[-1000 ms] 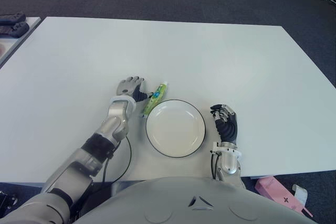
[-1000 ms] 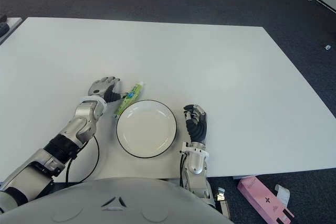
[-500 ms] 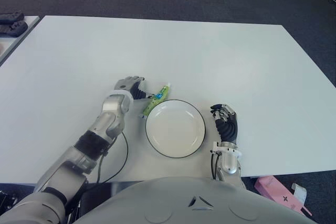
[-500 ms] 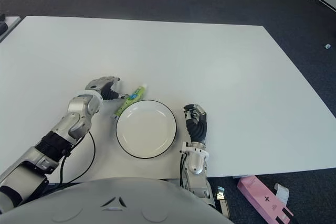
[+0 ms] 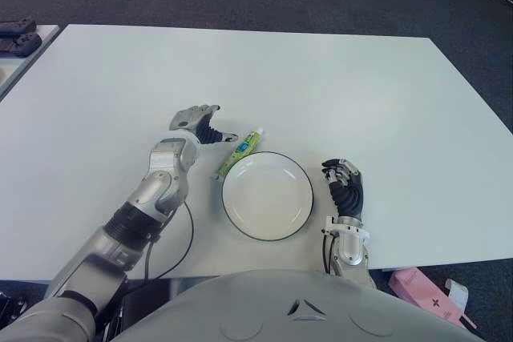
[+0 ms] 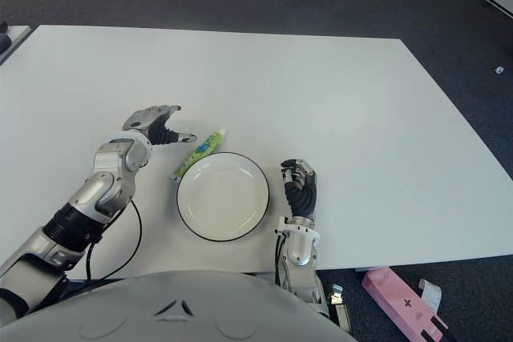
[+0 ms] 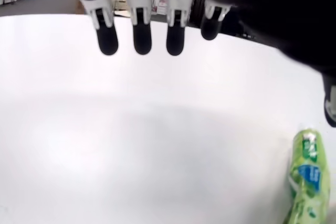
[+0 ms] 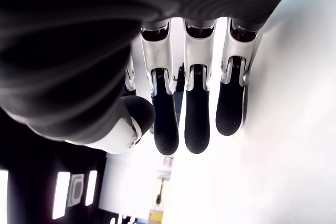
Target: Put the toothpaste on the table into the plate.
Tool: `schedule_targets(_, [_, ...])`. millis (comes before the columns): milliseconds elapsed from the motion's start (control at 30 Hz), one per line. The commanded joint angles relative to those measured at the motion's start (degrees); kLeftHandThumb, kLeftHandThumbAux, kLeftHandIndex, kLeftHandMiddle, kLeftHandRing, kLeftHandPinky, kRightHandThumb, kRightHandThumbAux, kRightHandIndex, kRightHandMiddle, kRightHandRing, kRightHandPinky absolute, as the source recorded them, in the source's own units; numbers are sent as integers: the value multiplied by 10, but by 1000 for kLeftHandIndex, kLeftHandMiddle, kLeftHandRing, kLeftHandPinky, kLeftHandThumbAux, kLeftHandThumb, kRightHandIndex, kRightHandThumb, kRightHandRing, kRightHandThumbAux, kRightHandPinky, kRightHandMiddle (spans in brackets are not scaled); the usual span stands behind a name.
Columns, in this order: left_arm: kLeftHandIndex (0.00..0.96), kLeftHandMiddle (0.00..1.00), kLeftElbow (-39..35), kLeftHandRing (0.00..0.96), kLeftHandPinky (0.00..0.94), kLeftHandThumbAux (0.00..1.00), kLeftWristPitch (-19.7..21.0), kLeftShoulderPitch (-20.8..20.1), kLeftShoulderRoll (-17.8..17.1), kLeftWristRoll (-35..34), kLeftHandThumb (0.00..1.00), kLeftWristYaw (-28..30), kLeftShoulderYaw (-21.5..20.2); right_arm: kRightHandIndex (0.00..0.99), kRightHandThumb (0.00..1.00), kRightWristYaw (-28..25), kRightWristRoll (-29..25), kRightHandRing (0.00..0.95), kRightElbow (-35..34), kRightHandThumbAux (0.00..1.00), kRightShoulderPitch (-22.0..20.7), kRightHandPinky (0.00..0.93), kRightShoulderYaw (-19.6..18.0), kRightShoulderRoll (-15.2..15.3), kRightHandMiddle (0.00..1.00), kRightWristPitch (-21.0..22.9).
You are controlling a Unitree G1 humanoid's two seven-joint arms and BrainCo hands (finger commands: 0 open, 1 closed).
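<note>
Green plastic toothpaste tube (image 5: 239,152) with a blue label and white cap, lying flat on the white rectangular table (image 5: 337,86), just beside the upper-left rim of the round white plate with a thin black edge (image 5: 268,195); from these views it cannot be told whether tube and rim touch. The tube's long axis runs diagonally, the cap end pointing away from the robot and toward its right, the crimped end nearer the robot and toward its left. The left hand (image 5: 195,123) shows just to the left of the tube, on the side away from the plate, with its fingers (image 7: 142,38) extended and spread, holding nothing; the thumb tip reaches toward the tube but appears clear of it. The right hand (image 5: 344,185) shows at the plate's right side, fingers loosely curled and empty. The left hand is plainly the nearer one; the tube lies to its right, so a grasp across the tube's short width, followed by a short carry rightward and toward the robot, would reach the plate
</note>
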State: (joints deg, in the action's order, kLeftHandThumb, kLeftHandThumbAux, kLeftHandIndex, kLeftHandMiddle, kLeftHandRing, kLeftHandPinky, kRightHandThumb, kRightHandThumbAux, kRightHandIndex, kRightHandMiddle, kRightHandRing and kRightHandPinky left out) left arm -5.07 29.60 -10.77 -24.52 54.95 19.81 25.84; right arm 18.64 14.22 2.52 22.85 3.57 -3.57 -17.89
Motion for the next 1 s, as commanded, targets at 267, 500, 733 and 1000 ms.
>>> schedule_targets(267, [102, 181, -67, 145, 163, 416, 12, 29, 3, 25, 0, 0, -14, 424, 704, -5, -3, 457, -3, 729, 6, 454, 2, -5, 465, 12])
schedule_targets(500, [99, 179, -106, 139, 152, 444, 28, 34, 12, 45, 0, 21, -11, 424, 705, -6, -5, 457, -4, 728, 6, 450, 4, -7, 464, 11])
schedule_targets(733, [101, 192, -129, 156, 191, 478, 12, 36, 4, 46, 0, 49, -6, 424, 705, -4, -2, 454, -5, 729, 7, 441, 5, -8, 462, 12])
schedule_targets(1000, [143, 255, -136, 228, 271, 517, -16, 29, 9, 41, 0, 74, 5, 424, 705, -4, -2, 455, -6, 729, 9, 444, 6, -8, 463, 9])
